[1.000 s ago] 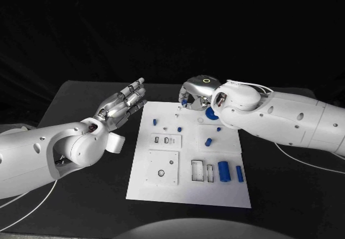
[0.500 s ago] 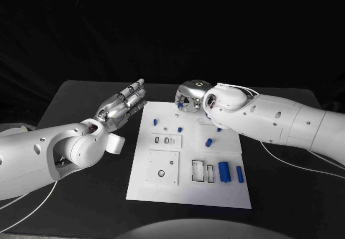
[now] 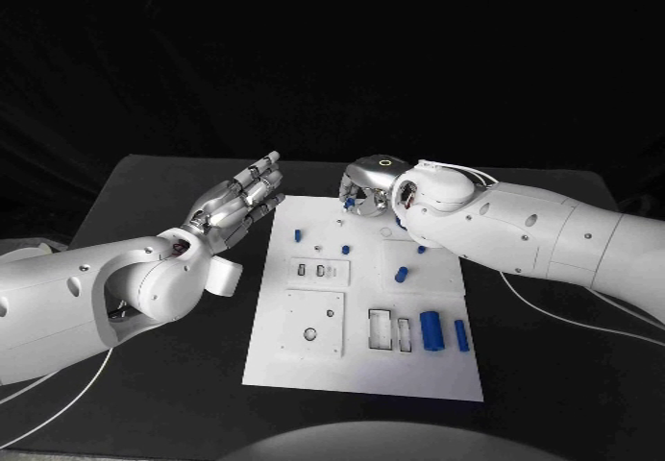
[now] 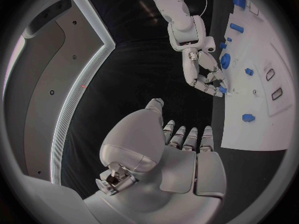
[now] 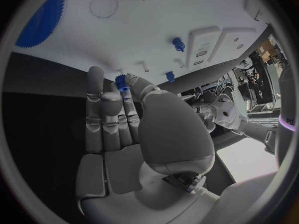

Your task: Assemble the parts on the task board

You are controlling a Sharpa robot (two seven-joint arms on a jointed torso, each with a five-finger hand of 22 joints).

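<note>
task board (image 3: pixel 363 370): white, flat, mid-table | blue parts (image 3: pixel 431 330): scattered on it | small gear (image 5: pixel 122 87): pinched in fingers (image 5: pixel 127 104)

White arms, silver hands

Both arms (image 3: pixel 97 298) are glossy white shells dotted with small dark screw holes; thin white cables (image 3: pixel 582 303) trail from them. The right hand (image 3: pixel 372 185) bears a small lit ring; the left hand (image 3: pixel 238 200) has dark-jointed silver fingers.

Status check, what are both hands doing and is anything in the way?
Right hand pinching a small blue part over the task board's far end. Left hand open beside the board, holding nothing. Nothing seen blocking.
</note>
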